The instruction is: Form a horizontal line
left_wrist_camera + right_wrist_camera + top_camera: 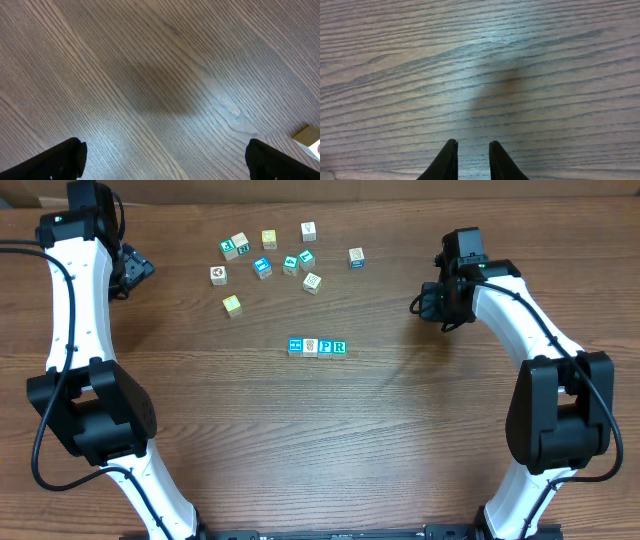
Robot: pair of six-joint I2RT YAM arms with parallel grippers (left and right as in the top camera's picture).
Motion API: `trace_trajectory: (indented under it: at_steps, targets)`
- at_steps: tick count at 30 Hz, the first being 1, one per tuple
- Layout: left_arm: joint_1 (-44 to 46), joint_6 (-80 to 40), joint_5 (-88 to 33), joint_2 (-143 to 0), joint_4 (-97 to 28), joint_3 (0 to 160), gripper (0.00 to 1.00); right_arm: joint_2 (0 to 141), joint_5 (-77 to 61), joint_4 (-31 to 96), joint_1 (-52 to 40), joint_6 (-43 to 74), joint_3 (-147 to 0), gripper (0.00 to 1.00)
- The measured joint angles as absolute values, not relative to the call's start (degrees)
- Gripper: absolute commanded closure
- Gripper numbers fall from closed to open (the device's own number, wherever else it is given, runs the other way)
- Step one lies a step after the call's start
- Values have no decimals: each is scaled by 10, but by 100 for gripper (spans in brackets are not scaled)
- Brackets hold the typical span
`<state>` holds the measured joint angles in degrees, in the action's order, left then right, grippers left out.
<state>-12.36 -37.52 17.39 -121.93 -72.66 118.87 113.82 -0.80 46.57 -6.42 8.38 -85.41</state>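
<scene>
Right fingers (pixel 448 161) far from horizontal line (pixel 316 346)

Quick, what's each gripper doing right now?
Left gripper: wide open, holding nothing.
Right gripper: slightly open, narrow gap, holding nothing.

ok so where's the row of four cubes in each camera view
overhead: row of four cubes, middle of the table.
left wrist: not in it; one loose cube at the right edge.
right wrist: not in it.
shared landmark: the wood-grain table.
</scene>
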Motion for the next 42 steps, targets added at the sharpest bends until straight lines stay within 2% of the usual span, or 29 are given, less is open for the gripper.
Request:
trace_trajectory:
  at_steps: [2, 3, 4, 42]
  targets:
    - [-124, -375, 174, -1219, -727, 1189, 0, 1138, -8, 466, -64, 79, -854, 68]
    - [-124, -375, 174, -1219, -727, 1189, 0, 1138, -8, 466, -64, 76, -854, 48]
    - [-124, -375, 174, -1220, -727, 1189, 0, 1138, -6, 468, -64, 75, -854, 0]
    - [-124, -375, 174, -1219, -727, 1189, 0, 1138, -6, 486, -64, 72, -854, 0]
